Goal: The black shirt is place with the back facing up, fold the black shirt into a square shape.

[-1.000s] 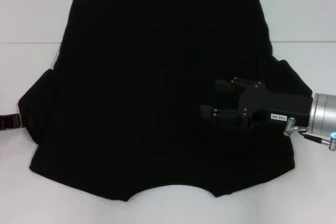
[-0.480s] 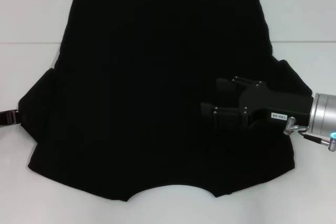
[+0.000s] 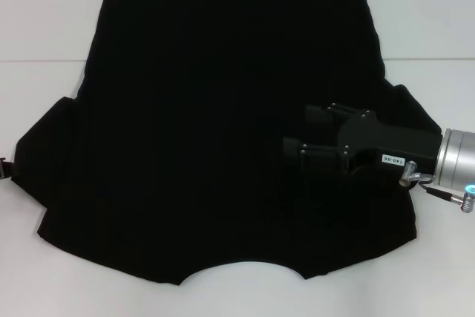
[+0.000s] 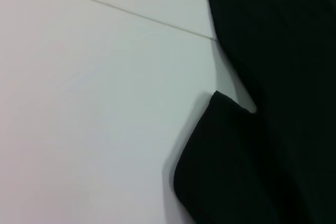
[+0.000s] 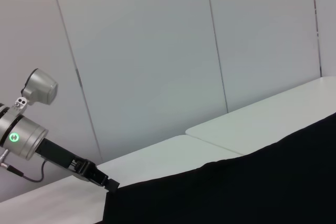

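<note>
Black shirt [image 3: 223, 124] lies spread flat on the white table [image 3: 44, 20], its neckline curve at the edge nearest the robot and its hem at the far edge, with a short sleeve sticking out to each side. The shirt covers most of the table in the head view, and a thin seam in the table surface runs sideways behind it, about level with the upper part of the body panel. The right gripper [image 3: 297, 155] is over the shirt's right side, just inward of the right sleeve, with its black housing and silver wrist reaching in from the shirt's right edge. Its two fingers point toward the shirt's middle and sit wide apart, one beyond the other; no fabric is caught between them, but against the black cloth I cannot tell whether they touch the shirt. The left gripper [image 5: 107, 183] is at the outer tip of the shirt's left sleeve, right at the cloth's edge; in the head view only a small dark sliver of it shows there, and its jaws are closed on the sleeve. The left wrist view shows the left sleeve [image 4: 220, 171] lying flat on the table beside the shirt's body panel.
</note>
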{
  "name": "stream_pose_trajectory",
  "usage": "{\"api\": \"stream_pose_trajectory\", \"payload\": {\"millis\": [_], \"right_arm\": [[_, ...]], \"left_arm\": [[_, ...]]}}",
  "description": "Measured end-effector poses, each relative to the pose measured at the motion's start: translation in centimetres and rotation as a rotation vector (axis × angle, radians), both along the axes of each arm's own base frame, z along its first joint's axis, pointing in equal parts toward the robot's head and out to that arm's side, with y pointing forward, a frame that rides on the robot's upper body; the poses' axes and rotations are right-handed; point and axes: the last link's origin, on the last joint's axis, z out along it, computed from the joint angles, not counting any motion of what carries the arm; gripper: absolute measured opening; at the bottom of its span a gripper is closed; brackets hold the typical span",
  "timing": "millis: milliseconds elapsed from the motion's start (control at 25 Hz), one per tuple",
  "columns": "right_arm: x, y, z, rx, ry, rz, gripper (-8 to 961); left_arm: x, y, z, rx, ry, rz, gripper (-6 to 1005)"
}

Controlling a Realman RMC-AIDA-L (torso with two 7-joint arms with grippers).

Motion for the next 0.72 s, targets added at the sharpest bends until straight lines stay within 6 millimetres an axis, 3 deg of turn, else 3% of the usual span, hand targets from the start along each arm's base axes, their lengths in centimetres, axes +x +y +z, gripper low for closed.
{"api": "stream_pose_trajectory", "payload": {"millis": [280, 480, 720], "right_arm": [[-0.1, 0.2, 0.0, 0.007, -0.006, -0.004, 871], [-0.1, 0.3, 0.0, 0.006, -0.005, -0.006, 701], [0.0, 0.3, 0.0, -0.004, 0.004, -0.024, 708]], "left_arm": [[-0.5, -0.7, 0.7, 0.017, 0.001, 0.015, 6], [-0.6, -1.2, 1.1, 0.022, -0.003, 0.019, 6], [-1.0, -1.7, 1.4, 0.034, -0.002, 0.032, 7]]}}
